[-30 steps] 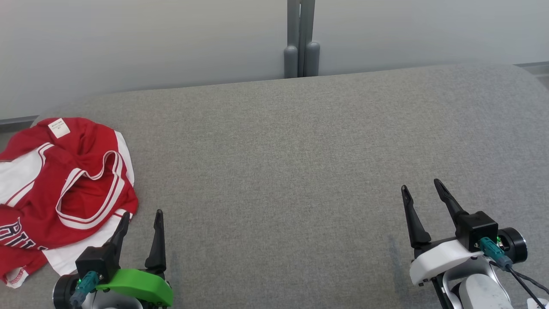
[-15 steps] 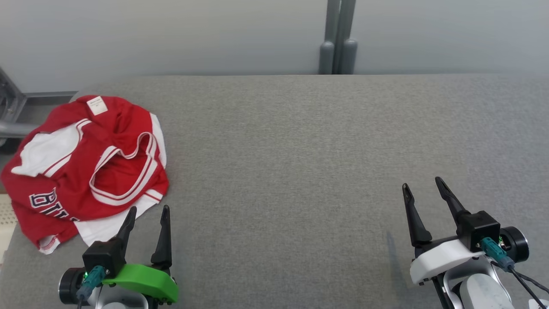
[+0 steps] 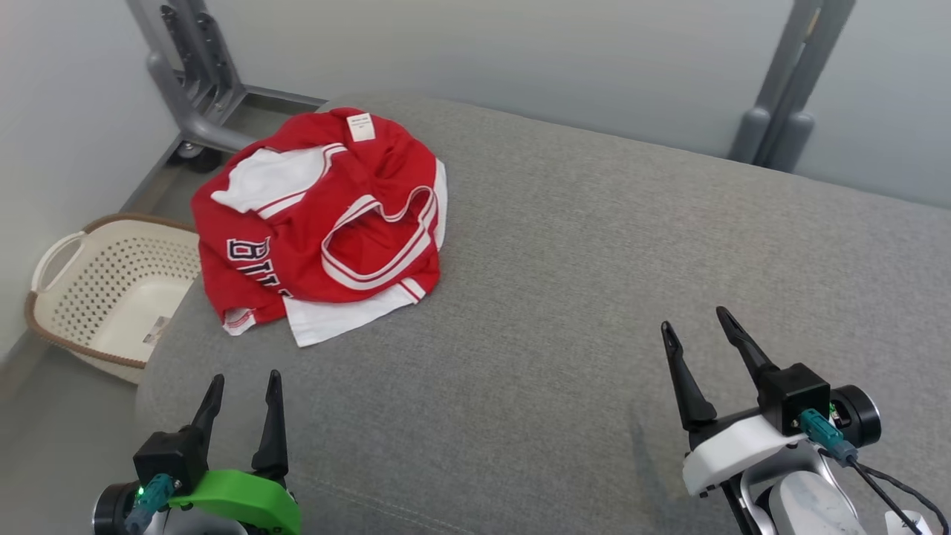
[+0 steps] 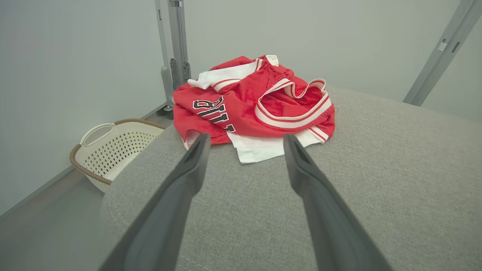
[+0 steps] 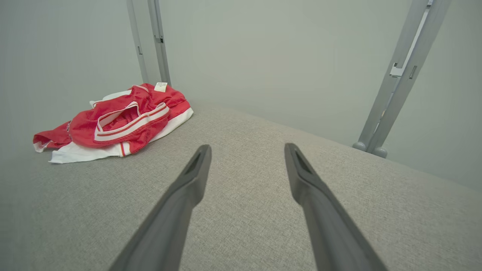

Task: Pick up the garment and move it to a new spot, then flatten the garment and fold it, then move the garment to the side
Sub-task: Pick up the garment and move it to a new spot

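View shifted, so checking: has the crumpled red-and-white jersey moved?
No. The red-and-white jersey still hugs the far-left corner of the grey padded surface; the view turned.

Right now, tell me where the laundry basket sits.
The laundry basket stands on the floor at the head view's left edge, beside the left end of the grey cushion, left of the red garment.

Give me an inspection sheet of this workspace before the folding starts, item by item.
Surface: grey fabric-covered padded top, garment on it.
Job's things: crumpled red and white sports jersey near the top's far left corner, untouched.
Clutter: nothing seen.
Grippers: left gripper and right gripper both open, empty, apart from the jersey.
Cables: black cable with teal plug at the right wrist; teal plug at the left.
Surroundings: cream perforated plastic basket on the floor at left; grey metal frame posts; pale wall.
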